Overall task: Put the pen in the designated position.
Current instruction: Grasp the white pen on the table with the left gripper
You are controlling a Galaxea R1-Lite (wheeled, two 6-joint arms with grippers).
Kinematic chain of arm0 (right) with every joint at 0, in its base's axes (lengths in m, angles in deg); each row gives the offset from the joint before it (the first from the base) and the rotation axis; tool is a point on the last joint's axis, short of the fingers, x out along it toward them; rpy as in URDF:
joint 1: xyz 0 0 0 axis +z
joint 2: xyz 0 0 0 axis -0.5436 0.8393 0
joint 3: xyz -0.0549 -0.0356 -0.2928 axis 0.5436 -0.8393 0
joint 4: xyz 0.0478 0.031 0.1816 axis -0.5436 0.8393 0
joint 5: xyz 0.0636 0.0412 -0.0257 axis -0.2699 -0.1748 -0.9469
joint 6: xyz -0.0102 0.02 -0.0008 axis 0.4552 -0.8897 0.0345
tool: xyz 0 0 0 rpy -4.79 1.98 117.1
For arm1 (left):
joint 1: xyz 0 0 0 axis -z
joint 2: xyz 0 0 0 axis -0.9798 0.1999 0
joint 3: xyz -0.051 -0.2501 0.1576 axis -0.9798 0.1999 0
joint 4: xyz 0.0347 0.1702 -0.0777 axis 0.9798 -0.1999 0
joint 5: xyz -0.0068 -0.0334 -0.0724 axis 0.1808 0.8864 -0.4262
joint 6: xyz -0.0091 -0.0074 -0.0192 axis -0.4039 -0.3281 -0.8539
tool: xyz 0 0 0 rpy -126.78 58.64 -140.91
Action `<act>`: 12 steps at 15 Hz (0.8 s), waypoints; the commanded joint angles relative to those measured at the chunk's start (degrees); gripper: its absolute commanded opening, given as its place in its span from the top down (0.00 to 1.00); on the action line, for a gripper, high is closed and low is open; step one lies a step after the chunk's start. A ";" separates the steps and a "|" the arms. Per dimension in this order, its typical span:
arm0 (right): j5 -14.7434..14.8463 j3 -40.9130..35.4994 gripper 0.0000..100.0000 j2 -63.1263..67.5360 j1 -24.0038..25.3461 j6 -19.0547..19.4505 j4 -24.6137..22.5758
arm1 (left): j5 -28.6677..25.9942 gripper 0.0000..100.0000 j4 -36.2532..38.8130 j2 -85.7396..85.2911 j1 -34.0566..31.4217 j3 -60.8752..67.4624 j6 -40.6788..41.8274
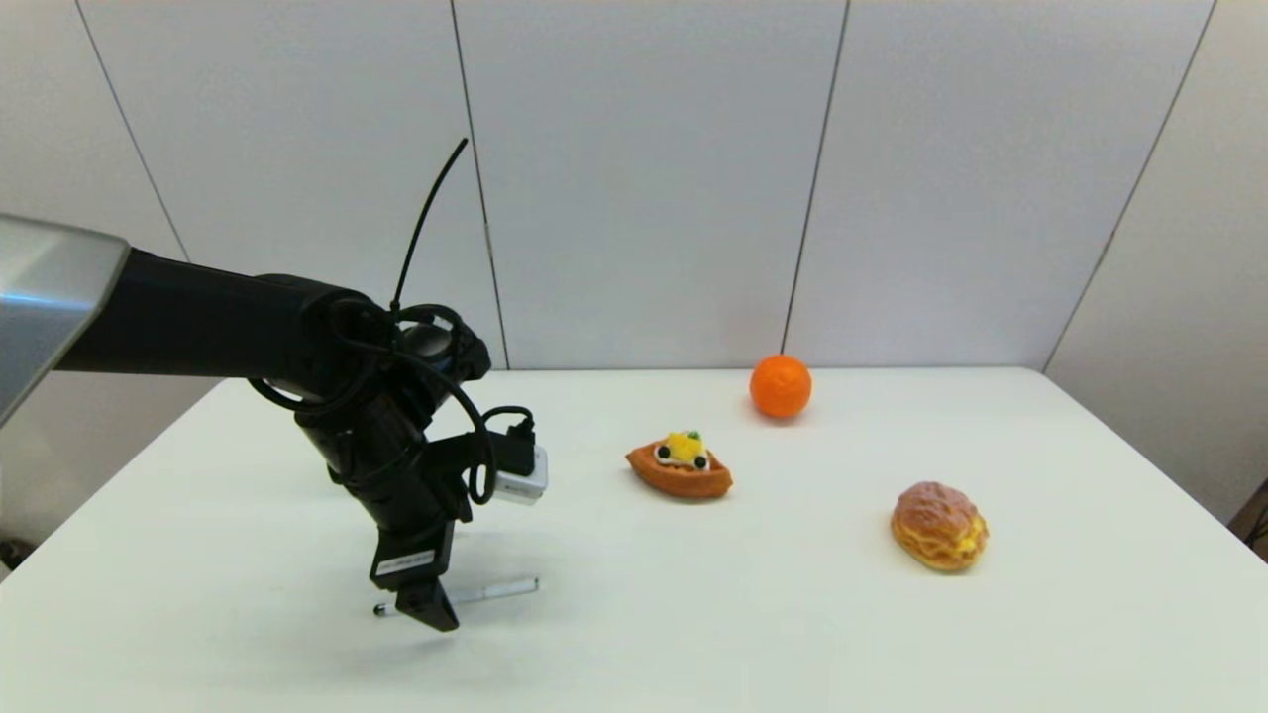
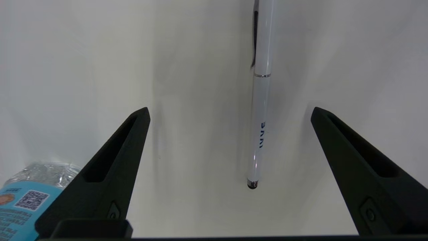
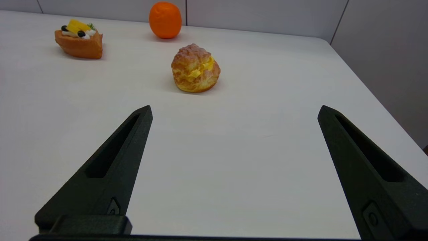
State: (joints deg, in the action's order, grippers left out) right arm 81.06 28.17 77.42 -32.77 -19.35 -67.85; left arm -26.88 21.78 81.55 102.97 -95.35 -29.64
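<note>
Your left gripper (image 2: 230, 112) hangs spread wide over the table (image 1: 753, 614). The pen (image 2: 260, 130) lies flat between its fingers, touching neither, nearer one. Right gripper (image 3: 234, 110) also spread, holding nothing.

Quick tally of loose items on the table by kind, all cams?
Pens: 1, the pen
Pastries: 2, the fruit tart and the cream puff
Fruit: 1, the orange
Bottles: 1, the bottle, left wrist view only
Total: 5
</note>
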 commanded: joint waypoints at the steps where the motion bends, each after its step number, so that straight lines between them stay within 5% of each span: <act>1: -0.03 0.00 0.00 0.06 0.02 0.03 -0.05 | 0.39 0.00 -0.17 -0.05 0.02 0.91 -0.07; 12: -0.03 0.00 0.00 0.06 0.02 0.03 0.04 | 2.50 0.00 5.37 -1.72 0.11 4.86 -2.61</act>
State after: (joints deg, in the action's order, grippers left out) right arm 81.06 28.17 77.42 -32.82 -19.38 -67.83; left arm -24.34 27.51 80.65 103.13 -90.51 -32.48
